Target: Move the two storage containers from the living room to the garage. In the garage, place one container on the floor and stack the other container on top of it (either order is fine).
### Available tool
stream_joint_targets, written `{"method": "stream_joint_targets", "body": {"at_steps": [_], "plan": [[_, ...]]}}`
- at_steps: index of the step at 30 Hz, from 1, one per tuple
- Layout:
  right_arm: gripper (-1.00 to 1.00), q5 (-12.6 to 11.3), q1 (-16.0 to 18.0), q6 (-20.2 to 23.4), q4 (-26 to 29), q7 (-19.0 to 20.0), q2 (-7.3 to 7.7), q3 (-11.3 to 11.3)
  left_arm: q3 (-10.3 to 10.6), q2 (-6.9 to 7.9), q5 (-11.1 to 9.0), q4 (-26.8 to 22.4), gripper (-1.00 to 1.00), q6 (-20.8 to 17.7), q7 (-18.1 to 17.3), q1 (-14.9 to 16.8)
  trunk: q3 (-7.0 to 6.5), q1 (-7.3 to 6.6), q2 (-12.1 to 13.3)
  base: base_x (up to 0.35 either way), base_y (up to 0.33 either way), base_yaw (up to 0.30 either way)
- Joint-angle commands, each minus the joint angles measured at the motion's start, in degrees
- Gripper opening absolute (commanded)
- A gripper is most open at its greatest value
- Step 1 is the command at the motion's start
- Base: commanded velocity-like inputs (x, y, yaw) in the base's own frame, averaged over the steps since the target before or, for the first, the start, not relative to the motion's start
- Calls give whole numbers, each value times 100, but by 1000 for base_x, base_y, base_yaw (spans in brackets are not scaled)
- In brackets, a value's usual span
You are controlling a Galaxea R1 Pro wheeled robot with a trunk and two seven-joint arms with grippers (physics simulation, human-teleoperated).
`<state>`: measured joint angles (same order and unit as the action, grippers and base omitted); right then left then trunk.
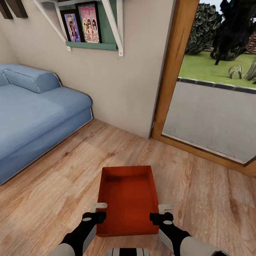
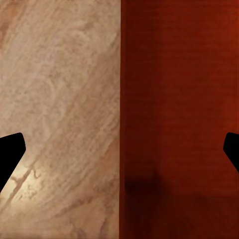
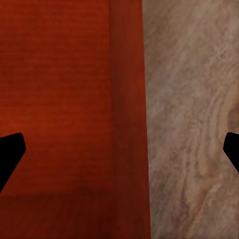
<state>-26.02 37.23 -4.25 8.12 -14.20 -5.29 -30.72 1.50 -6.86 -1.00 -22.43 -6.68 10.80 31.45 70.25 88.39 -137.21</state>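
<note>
Now both claws hung over one bin [image 1: 128,199] on the wood floor [image 1: 53,192] of the living room, sofa [image 1: 32,106] off to my left, glass door [image 1: 213,117] ahead to my right. Left claw [image 1: 98,205] straddled the bin's left wall; right claw [image 1: 165,207] straddled the right wall. Both were spread wide, gripping nothing. In each wrist view the wall ran between the finger tips, red bin [image 2: 179,99] inside, planks [image 2: 59,99] outside; same on the right, bin [image 3: 64,99] and planks [image 3: 199,124].

Risks, as I judged them: closing one claw before the other could shove the bin sideways across the planks. Thin straight walls offer little bite, so a shallow pinch might slip on the lift and tilt the bin. Uneven lift between arms would twist it loose. Second bin not sighted.
</note>
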Motion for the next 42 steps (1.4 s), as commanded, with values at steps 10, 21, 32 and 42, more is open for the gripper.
{"method": "stream_joint_targets", "body": {"at_steps": [10, 21, 32, 42], "plan": [[100, -60, 3, -26, -4, -20, 9, -48, 25, 0, -9, -7, 100, -31, 27, 1, 4, -1, -2, 0, 0, 0], [100, -53, 3, -24, -4, -16, 11, -48, 24, 3, -13, -7, 100, -27, 27, 1, 40, 43, -82, 0, 0, 0], [100, -53, 3, -23, -4, -12, 11, -48, 25, 7, -40, -15, 100, -27, 27, 0, 130, 153, -282, 0, 0, 0], [100, -56, 3, -26, -4, -19, 11, -48, 22, 7, -40, -11, 100, -27, 29, 0, 130, 153, -282, 0, 0, 0]]}}
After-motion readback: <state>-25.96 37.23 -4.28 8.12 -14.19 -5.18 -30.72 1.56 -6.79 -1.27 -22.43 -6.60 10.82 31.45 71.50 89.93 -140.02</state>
